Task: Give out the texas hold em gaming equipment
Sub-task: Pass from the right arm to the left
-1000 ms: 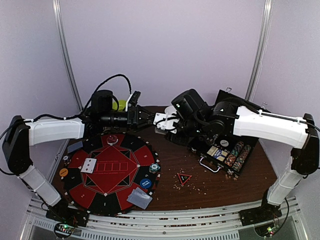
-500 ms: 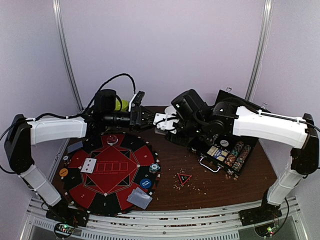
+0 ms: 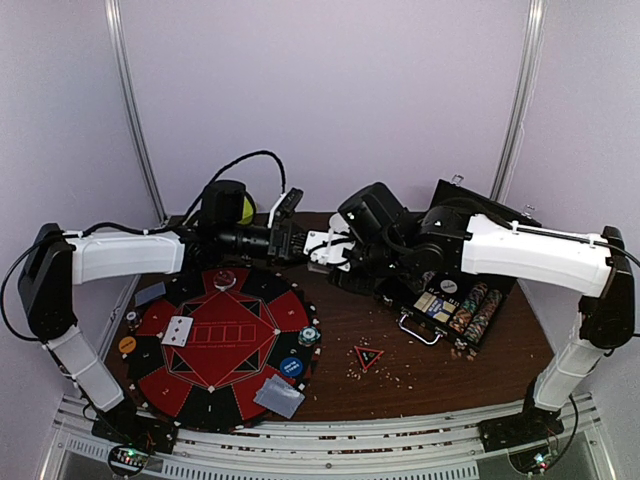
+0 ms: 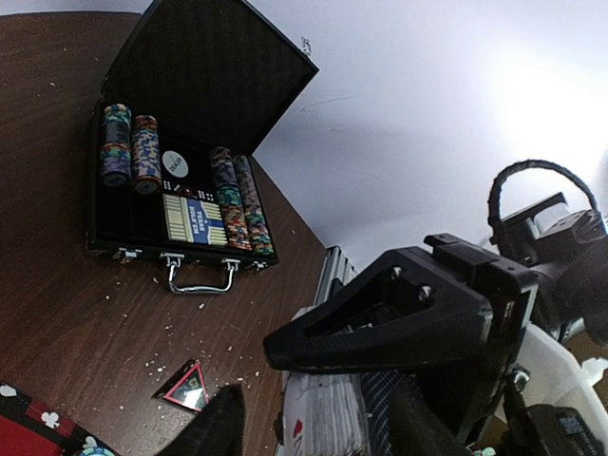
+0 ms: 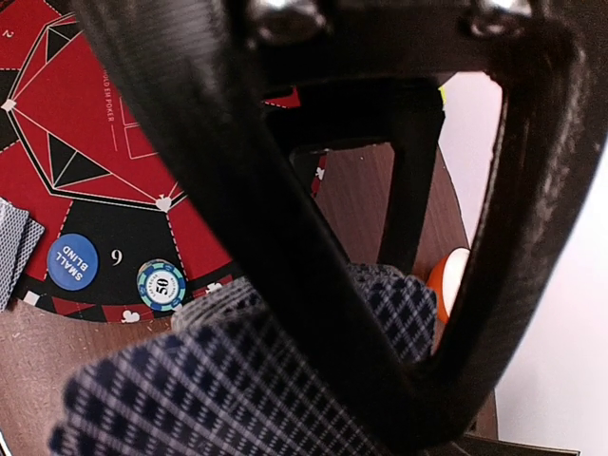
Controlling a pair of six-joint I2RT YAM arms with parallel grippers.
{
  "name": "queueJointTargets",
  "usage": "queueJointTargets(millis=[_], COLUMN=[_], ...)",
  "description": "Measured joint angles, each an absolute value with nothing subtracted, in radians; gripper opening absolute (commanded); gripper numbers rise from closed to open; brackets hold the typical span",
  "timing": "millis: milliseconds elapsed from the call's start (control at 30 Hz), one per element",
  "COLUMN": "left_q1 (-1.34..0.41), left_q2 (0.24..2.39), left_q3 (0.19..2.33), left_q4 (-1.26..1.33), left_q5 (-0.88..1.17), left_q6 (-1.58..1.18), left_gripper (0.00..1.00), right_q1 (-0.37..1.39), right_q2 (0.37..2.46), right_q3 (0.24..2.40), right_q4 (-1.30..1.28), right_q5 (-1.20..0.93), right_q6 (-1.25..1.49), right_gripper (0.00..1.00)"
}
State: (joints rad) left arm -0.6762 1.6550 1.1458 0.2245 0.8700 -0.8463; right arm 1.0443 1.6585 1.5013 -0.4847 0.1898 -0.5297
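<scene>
**Dealing step: a card hand-off between the two arms at the far middle of the table.**

The right gripper (image 3: 322, 246) was clamped on the fanned deck of cards (image 5: 218, 380), held in the air beyond the playing mat (image 3: 220, 340). The left gripper (image 3: 297, 240) faced it with its jaws apart, one finger on each side of the deck's edge, and no contact was evident. Some cards lay at seats on the mat, the poker chips (image 3: 475, 310) sat in the chip case (image 3: 440, 215), and the triangle marker (image 3: 369, 357) lay between the two. The next move probably called for pinching only the outermost card, drawing it off cleanly, and carrying it to an unserved seat.
</scene>
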Motion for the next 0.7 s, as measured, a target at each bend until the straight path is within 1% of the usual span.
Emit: queueJointTargets(millis=[133,267,333,367,433,533,567,633,700], left_q1=[-0.676,-0.676,-0.676,-0.676,-0.676,-0.677,-0.678,-0.679,-0.674], left_q2=[1.655,1.655,1.655,1.655,1.655,1.655,1.655,1.656,1.658], left_q3=[1.158,1.158,1.158,1.158,1.158,1.161,1.164,1.173,1.177], left_q4=[0.215,0.207,0.203,0.193,0.167,0.144,0.139,0.117,0.104], left_q5=[0.890,0.915,0.925,0.929,0.936,0.948,0.952,0.950,0.948], left_q6=[-0.834,-0.823,-0.812,-0.805,-0.791,-0.776,-0.774,-0.763,-0.761], left_gripper=[0.47,0.57,0.57,0.56,0.51,0.37,0.31,0.14,0.00], right_q1=[1.045,1.046,1.046,1.046,1.046,1.048,1.048,1.050,1.052], right_q2=[1.660,1.661,1.662,1.663,1.663,1.667,1.668,1.670,1.670], right_q3=[1.501,1.504,1.508,1.511,1.515,1.516,1.516,1.518,1.523], right_q4=[-0.484,-0.485,-0.485,-0.485,-0.487,-0.493,-0.494,-0.496,-0.500], right_q5=[0.191,0.197,0.199,0.200,0.202,0.202,0.202,0.204,0.206], right_q6=[-0.532,-0.533,-0.536,-0.537,-0.540,-0.546,-0.547,-0.548,-0.552], right_gripper=[0.45,0.45,0.45,0.45,0.45,0.45,0.45,0.45,0.45])
